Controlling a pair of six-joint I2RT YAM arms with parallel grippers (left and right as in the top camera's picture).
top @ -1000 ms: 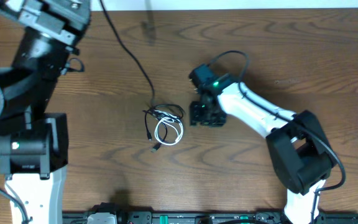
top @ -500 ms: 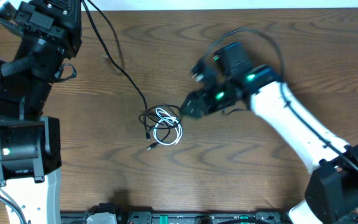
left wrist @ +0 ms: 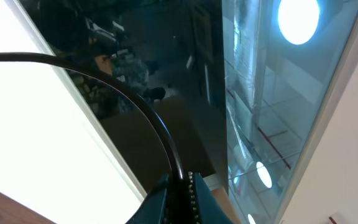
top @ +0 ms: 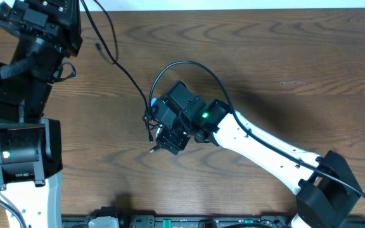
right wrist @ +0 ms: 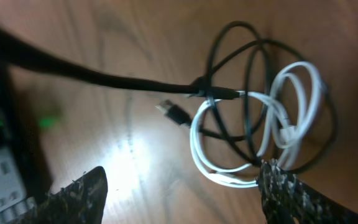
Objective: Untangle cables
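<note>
The cables (right wrist: 260, 124) lie as one small bundle on the wooden table: a white cord (right wrist: 291, 81) looped through two thin black cords (right wrist: 229, 37), with a black plug (right wrist: 176, 113) sticking out. My right gripper (right wrist: 182, 199) is open just above the bundle, its right finger at the white loop. In the overhead view the right gripper (top: 172, 136) covers most of the bundle; a black loop (top: 149, 123) and a plug (top: 153, 150) show at its left. My left gripper (left wrist: 180, 199) is raised at the far left and shut on a thick black cable (left wrist: 160, 124).
The thick black cable (top: 122, 73) runs from the left arm (top: 37, 57) across the table to the bundle and also shows in the right wrist view (right wrist: 104, 78). The right arm (top: 265, 149) stretches in from the lower right. A black rail (top: 170, 221) lines the front edge.
My right gripper has swung left from beside the bundle to right over it, hiding most of it. The left arm and the thick black cable have shifted a little left.
</note>
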